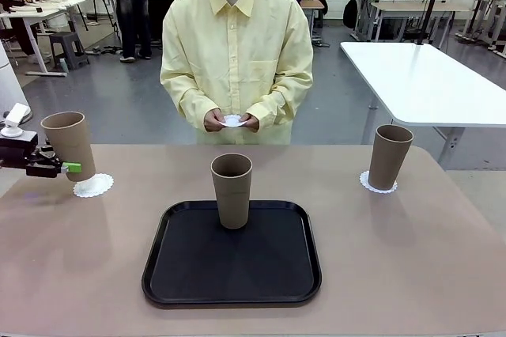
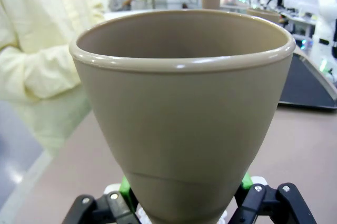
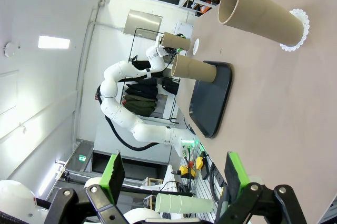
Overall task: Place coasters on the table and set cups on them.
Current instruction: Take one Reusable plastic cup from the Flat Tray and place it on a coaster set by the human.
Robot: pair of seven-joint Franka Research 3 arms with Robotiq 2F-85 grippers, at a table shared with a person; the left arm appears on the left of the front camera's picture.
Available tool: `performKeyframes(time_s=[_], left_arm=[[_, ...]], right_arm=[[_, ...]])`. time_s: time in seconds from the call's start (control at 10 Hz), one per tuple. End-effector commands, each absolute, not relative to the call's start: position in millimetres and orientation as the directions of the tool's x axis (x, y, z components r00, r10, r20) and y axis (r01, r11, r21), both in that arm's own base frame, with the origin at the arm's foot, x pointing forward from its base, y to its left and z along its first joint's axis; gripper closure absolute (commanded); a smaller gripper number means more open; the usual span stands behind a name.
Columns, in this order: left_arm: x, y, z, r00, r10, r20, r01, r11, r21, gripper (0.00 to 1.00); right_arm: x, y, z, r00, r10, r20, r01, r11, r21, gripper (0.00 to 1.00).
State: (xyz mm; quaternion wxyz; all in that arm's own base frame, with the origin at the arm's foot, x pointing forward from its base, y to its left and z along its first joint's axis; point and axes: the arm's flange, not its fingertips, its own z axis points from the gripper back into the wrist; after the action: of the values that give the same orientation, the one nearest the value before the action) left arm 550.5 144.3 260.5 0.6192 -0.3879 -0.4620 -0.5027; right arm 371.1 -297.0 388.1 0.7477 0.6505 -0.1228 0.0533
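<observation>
My left gripper [image 1: 67,168] is shut on the lower part of a grey-brown cup [image 1: 69,145], which tilts with its base right at a white lacy coaster [image 1: 93,186] on the table [image 1: 411,258]; I cannot tell if they touch. In the left wrist view the held cup [image 2: 184,113] stands between the green pads [image 2: 125,186]. A second cup [image 1: 232,191] stands on the black tray [image 1: 190,274]. A third cup [image 1: 388,157] rests on a coaster [image 1: 377,183] at the right. My right gripper [image 3: 174,182] is open and holds nothing, off the table's right end, facing that third cup [image 3: 260,13].
A person in a yellow shirt stands at the far side, holding another coaster [image 1: 232,121] in both hands. A white table [image 1: 427,84] stands behind at the right. Bare tabletop lies on both sides of the tray.
</observation>
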Motion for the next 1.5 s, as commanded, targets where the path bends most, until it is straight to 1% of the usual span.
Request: performKeyframes(time_s=[0.0, 1.4], left_arm=[[555, 138, 256, 0.042, -0.234, 0.971, 0.986, 0.165, -0.003, 0.19], [563, 135, 228, 0.050, -0.246, 0.968, 0.990, 0.140, -0.015, 0.19]], right_arm=[[372, -297, 388, 0.968, -0.083, 0.237, -0.223, 0.154, 0.963, 0.00], [372, -297, 388, 0.968, -0.083, 0.237, -0.223, 0.154, 0.963, 0.00]])
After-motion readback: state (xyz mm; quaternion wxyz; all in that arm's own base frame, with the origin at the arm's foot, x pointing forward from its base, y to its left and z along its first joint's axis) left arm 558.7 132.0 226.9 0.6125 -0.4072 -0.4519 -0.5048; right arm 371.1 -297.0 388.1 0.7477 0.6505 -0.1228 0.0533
